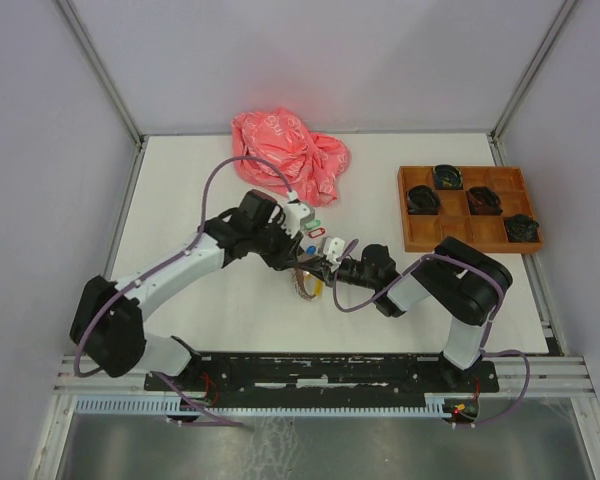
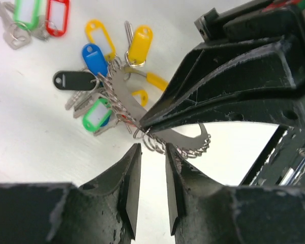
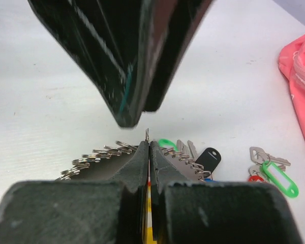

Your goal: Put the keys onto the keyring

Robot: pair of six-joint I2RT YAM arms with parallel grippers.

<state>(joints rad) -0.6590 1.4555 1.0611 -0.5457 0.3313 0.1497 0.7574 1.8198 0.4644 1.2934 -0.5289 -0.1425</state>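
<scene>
The right gripper (image 2: 142, 124) is clamped shut on the keyring (image 2: 126, 97), a curved silver band strung with many small wire rings, and holds it tilted above the white counter (image 1: 170, 190) near the middle. The left gripper (image 2: 151, 152) sits directly opposite with its jaws only a narrow slit apart and nothing between them. Its tips are just beside the small rings at the band's lower curve, though whether they touch cannot be told. Keys with yellow (image 2: 142, 43), blue (image 2: 94, 58) and black tags (image 2: 73, 80) hang bunched from the band. The keys (image 1: 315, 229) lie flat on the counter, apart from the band and at about 12 o'clock from the two grippers in the overhead view. Their green tag (image 2: 26, 11) and red tag (image 2: 57, 15) lie side by side. A crumpled pink bag (image 1: 290, 155) rests at 12 o'clock on the counter, and an orange compartment tray (image 1: 416, 177) holding dark items stands at 2 o'clock.
</scene>
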